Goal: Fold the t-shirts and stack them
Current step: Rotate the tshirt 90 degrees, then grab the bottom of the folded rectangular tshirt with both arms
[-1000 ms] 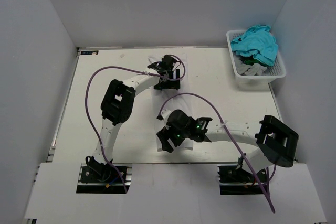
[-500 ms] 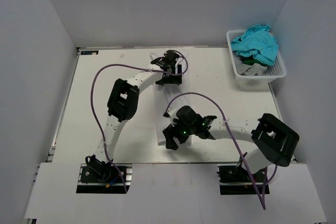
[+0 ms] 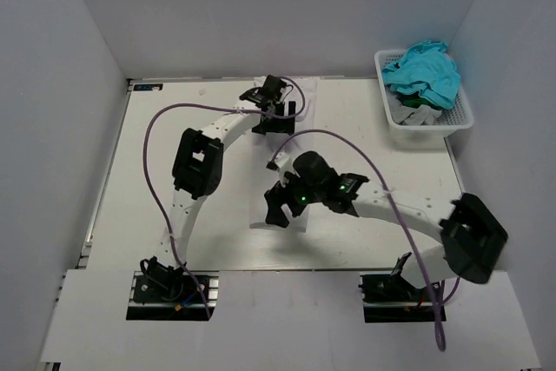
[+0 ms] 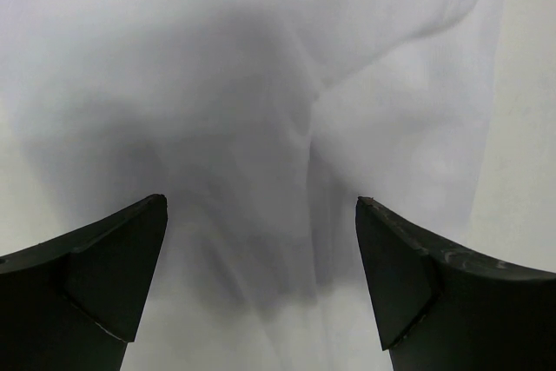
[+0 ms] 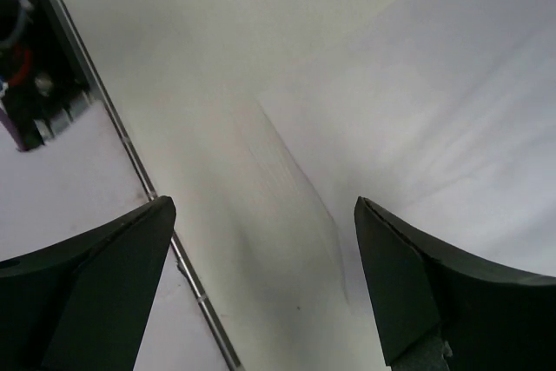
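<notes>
Stretching near to far lies the white t-shirt (image 3: 291, 147); left hand (image 4: 261, 215) and right hand (image 5: 261, 215) gape empty.

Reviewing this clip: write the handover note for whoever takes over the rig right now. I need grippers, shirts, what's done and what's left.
Left gripper: open, empty, over the far end of the white t-shirt.
Right gripper: open, empty, over the shirt's near edge.
White t-shirt lies on the table as a long narrow strip, apparently folded lengthwise.
Teal t-shirt and grey t-shirt sit unfolded in the mesh basket.
Left: fold the white one crosswise, then fold and stack the others.
</notes>
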Available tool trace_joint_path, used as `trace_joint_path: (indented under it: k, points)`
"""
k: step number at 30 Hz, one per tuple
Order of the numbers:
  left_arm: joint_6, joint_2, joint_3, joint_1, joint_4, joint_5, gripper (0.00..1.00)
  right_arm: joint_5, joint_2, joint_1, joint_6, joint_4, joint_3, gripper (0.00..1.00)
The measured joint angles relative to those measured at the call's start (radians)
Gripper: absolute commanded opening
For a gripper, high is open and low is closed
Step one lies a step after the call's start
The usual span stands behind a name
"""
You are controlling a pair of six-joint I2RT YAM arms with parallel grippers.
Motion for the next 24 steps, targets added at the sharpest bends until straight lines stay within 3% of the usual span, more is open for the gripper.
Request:
trace_joint_path:
  k: [4, 9, 15, 20, 24]
  points:
    - [-0.016, -0.157, -0.137, 0.001, -0.037, 0.000, 1.00, 0.130, -0.177, 0.000, 0.098, -0.060, 0.029, 0.90]
    - [-0.145, -0.577, -0.511, 0.001, -0.074, -0.019, 1.00, 0.322, -0.281, -0.005, 0.328, -0.227, 0.055, 0.90]
    - [-0.269, -1.017, -0.989, -0.010, -0.054, 0.023, 1.00, 0.410, -0.291, -0.020, 0.526, -0.399, -0.050, 0.90]
    - [-0.296, -1.069, -1.250, -0.033, -0.014, 0.136, 1.00, 0.438, -0.200, -0.026, 0.591, -0.452, -0.054, 0.90]
    - [-0.272, -1.042, -1.329, -0.057, 0.018, 0.180, 0.93, 0.453, -0.124, -0.027, 0.597, -0.452, -0.053, 0.79]
